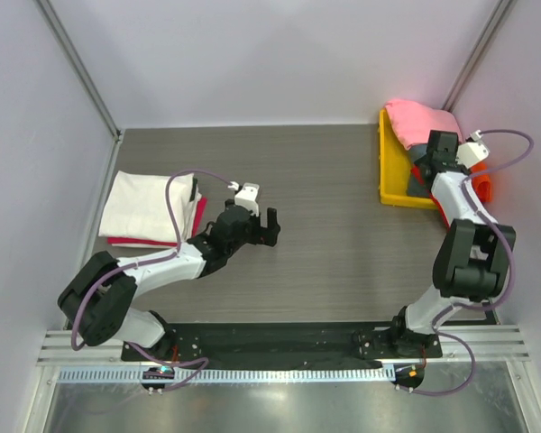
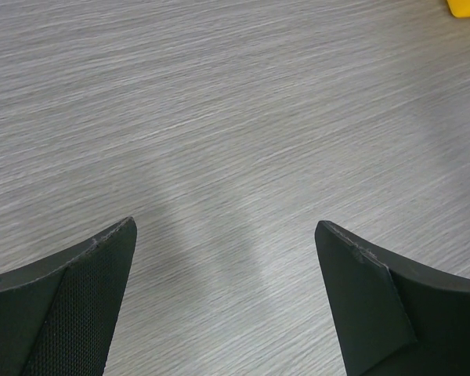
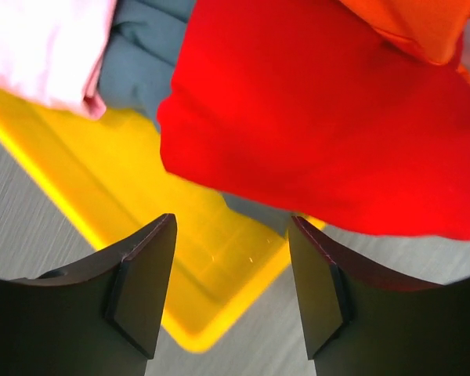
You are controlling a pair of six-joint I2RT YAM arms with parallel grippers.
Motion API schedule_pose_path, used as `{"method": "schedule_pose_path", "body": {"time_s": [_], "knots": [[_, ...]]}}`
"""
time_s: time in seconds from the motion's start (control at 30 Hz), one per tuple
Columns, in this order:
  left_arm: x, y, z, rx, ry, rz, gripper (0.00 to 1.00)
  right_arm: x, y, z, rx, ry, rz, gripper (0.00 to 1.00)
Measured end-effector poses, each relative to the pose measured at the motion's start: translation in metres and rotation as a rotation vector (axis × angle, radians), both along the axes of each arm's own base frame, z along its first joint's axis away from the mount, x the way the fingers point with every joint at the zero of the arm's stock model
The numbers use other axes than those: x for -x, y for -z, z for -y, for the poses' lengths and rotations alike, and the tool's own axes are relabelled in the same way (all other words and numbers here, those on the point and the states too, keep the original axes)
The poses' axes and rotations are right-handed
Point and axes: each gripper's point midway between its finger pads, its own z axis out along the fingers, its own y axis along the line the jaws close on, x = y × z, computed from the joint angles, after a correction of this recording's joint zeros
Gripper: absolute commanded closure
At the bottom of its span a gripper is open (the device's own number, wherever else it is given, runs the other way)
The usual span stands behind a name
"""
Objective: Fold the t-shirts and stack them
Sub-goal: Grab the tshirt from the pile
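Holding the left end effector (image 1: 269,229) wide open and empty above bare worktop (image 2: 235,117), near centre.

Lying folded at 9 o'clock: cream-white t-shirt (image 1: 149,206), resting on a red layer (image 1: 131,242).

Hovering the right end effector (image 3: 231,222) at 2 o'clock, jaws apart, gripping nothing, over the yellow tray (image 3: 141,196) corner.

Spilling over that rim: red t-shirt (image 3: 313,117), beside pink t-shirt (image 3: 39,47) at 10 o'clock, grey-blue t-shirt (image 3: 141,55) at 11 and orange t-shirt (image 3: 423,23) at 1.

Expecting soft, light, limp cloth, sagging and dragging neighbours. Favouring a pinch on the loose red edge just beyond the fingertips.

Burying collars and sleeves in folds. Masking much of the tray from overhead with the right arm.
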Motion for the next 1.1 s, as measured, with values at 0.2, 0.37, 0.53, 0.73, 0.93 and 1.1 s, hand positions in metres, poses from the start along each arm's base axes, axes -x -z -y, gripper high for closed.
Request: {"method": "schedule_pose_path", "body": {"time_s": [0.2,0.37,0.53,0.73,0.93,1.1], "knots": [[0.003,0.0,0.004,-0.003,0.02,0.003,0.04,-0.024,0.041,0.023,-0.005,0.106,-0.073,0.36],[0.004,0.0,0.005,0.0,0.03,0.0,0.04,-0.03,0.059,0.041,0.018,0.161,-0.131,0.94],[0.005,0.0,0.007,0.002,0.038,-0.002,0.04,-0.029,0.043,0.047,0.048,0.188,-0.119,0.99],[0.006,0.0,0.007,0.003,0.04,-0.003,0.04,-0.019,-0.054,0.011,0.16,0.108,-0.004,0.99],[0.006,0.0,0.007,0.003,0.041,-0.003,0.04,-0.029,-0.225,-0.138,0.207,-0.245,0.341,0.99],[0.004,0.0,0.005,-0.003,0.03,0.001,0.04,-0.006,-0.327,-0.216,0.145,-0.493,0.566,0.99]]}}
